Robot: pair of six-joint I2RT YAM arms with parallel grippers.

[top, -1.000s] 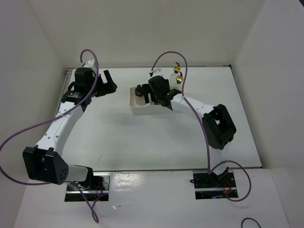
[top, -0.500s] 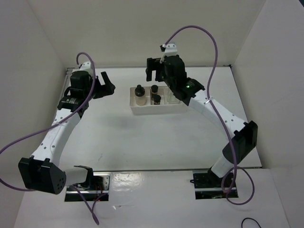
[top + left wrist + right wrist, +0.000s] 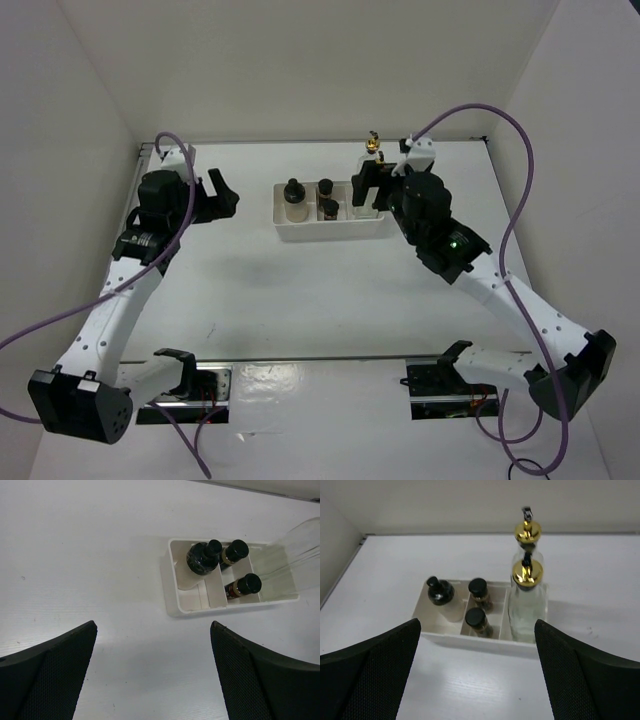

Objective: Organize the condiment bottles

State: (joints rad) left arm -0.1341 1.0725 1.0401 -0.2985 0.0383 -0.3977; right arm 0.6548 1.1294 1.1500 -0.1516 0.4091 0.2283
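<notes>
The work area is a white bench (image 3: pixel 300 290) enclosed by plain white panel walls (image 3: pixel 300 70). A white three-compartment tray (image 3: pixel 330 233) lies near the far edge of the bench, about mid-width. Its left compartment holds the whitish black-capped jar (image 3: pixel 442 600), and its middle compartment holds the two small dark jars (image 3: pixel 480 592) (image 3: pixel 476 620). One tall glass bottle (image 3: pixel 526 605) with a gold pourer stands upright in the right compartment. The second tall glass bottle (image 3: pixel 527 532) stands directly behind it. Whether it is inside the compartment or just past the far rim cannot be determined. All five bottles appear grouped, so the task is judged nearly or fully complete. The right gripper (image 3: pixel 372 188) is fully spread, holds nothing, and hangs high and clear of the tall bottles. The left gripper (image 3: pixel 220 192) is likewise spread and empty, near the left edge and well apart from the tray. Hazard: the tall bottles look top-heavy. A finger, a wrist or the purple cable (image 3: pixel 520 180) catching a pourer could topple one onto the jars or push the light tray. The bench surface is smooth and matt.
</notes>
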